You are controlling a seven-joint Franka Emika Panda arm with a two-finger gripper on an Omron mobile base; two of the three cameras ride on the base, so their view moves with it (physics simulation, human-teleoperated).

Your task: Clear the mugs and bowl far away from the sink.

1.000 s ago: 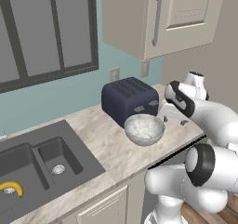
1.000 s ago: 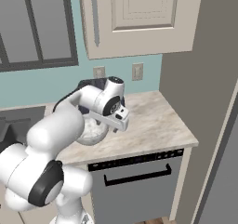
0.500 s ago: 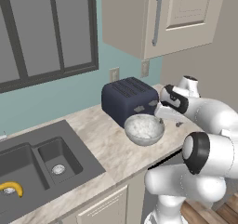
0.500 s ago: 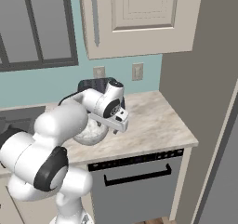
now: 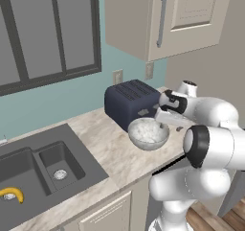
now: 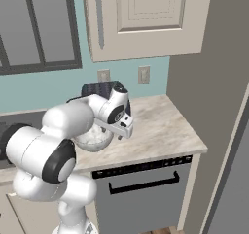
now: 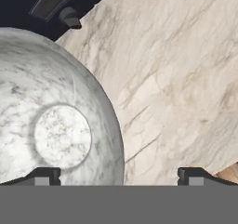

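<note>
The hand (image 7: 116, 175) hangs wide open and empty over the bowl's (image 7: 51, 121) rim. The bowl sits just beside the dark blue toaster (image 5: 131, 102) near the surface's (image 6: 160, 126) front edge

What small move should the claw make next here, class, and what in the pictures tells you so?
Probably a short drop straight down, then close. The claw is open above the bowl, with one fingertip over the bowl's inside and the other over bare counter, so the rim lies between them. The bowl sits beside the toaster.
</note>
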